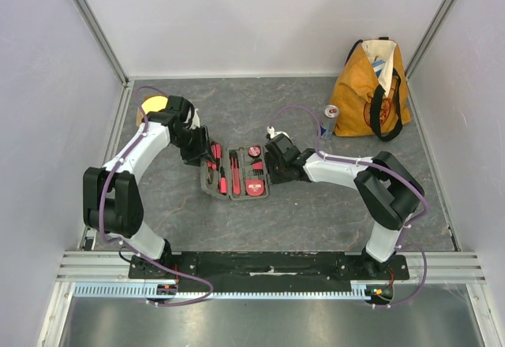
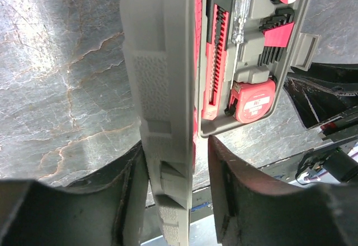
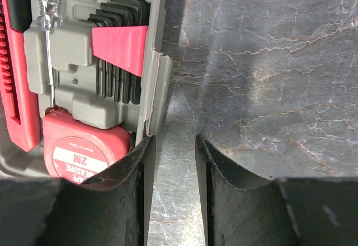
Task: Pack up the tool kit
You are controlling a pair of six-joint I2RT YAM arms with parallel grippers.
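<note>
The grey tool kit case (image 1: 234,173) lies open in the middle of the table, with red-and-black tools in it. My left gripper (image 1: 199,151) is at its left side. In the left wrist view the lid (image 2: 162,61) stands on edge between my open left gripper (image 2: 176,145); the left finger touches it and a gap shows at the right finger. The base tray (image 2: 251,45) holds a cutter, a screwdriver and a red tape measure (image 2: 254,100). My right gripper (image 1: 272,162) is open and empty (image 3: 174,140); its left finger is against the case's right edge by the latch (image 3: 159,89).
An orange tote bag (image 1: 371,87) stands at the back right with a drinks can (image 1: 330,121) beside it. A yellow round object (image 1: 154,104) sits at the back left. White walls enclose the table on three sides.
</note>
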